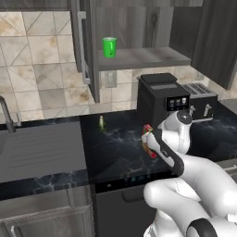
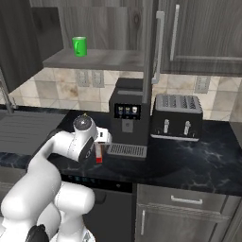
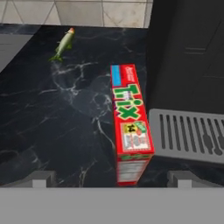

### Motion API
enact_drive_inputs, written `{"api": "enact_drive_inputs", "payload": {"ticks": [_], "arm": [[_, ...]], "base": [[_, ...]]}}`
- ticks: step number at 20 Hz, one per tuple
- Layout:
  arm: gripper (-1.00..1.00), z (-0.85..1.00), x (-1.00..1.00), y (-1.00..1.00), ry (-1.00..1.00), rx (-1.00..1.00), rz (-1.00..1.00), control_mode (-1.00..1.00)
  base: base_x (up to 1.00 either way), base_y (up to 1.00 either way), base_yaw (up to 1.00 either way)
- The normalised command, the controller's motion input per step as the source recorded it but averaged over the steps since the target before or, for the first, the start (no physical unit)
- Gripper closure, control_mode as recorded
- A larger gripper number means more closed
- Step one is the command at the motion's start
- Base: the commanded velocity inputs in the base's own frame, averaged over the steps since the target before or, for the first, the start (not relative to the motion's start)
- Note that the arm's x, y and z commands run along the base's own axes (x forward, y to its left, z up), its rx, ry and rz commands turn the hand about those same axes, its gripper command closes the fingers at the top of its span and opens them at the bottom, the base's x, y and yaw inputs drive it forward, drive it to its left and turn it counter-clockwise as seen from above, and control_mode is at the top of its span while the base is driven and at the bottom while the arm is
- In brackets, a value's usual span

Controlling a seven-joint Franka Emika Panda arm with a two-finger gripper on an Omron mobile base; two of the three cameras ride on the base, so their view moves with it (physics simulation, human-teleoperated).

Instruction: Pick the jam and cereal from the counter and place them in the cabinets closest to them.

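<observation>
So the cereal [image 3: 130,122] is standing on the black marble counter [image 3: 52,113], right beside the drip tray [image 3: 188,135] of the coffee machine [image 2: 126,113], and the hand view looks down on its narrow top edge. The tool [image 3: 111,178] is hovering right above it with its two fingertips [image 3: 40,178] spread as wide as they go and nothing between them, so it's empty. The thing that matters here: the box's long top edge runs straight away from the camera, between the two tips, and the thin side of the box sits across the gap, offset a little toward the machine-side tip. I'd guess a straight drop down would straddle the box across its thin side, which is the only way those fingers would fit around it. Tight spot though, since the drip tray is just beside the box on one side and that finger could clip it. In the base views the arm is folded forward over the counter edge, with the wrist bent down and the hand pointing at the counter, and a bit of red box pokes out behind it. The open cabinets [image 1: 139,58] are directly above, with a green cup [image 1: 109,47] on the shelf. There's also a small greenish fish-like thing [image 3: 64,43] lying farther back on the counter, can't tell what it is. Can't spot the jam anywhere.
</observation>
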Motion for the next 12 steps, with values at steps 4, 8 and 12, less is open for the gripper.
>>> {"api": "enact_drive_inputs", "payload": {"ticks": [4,8,12], "arm": [[-1.00,0.00,0.03,-0.04,0.00,0.00,0.00,-1.00],[-1.00,0.00,0.00,0.00,0.00,0.00,0.00,-1.00],[-1.00,-0.07,0.07,0.00,-0.02,0.00,0.00,-1.00]], "base": [[0.00,0.00,0.00],[0.00,0.00,0.00],[0.00,0.00,0.00]]}}
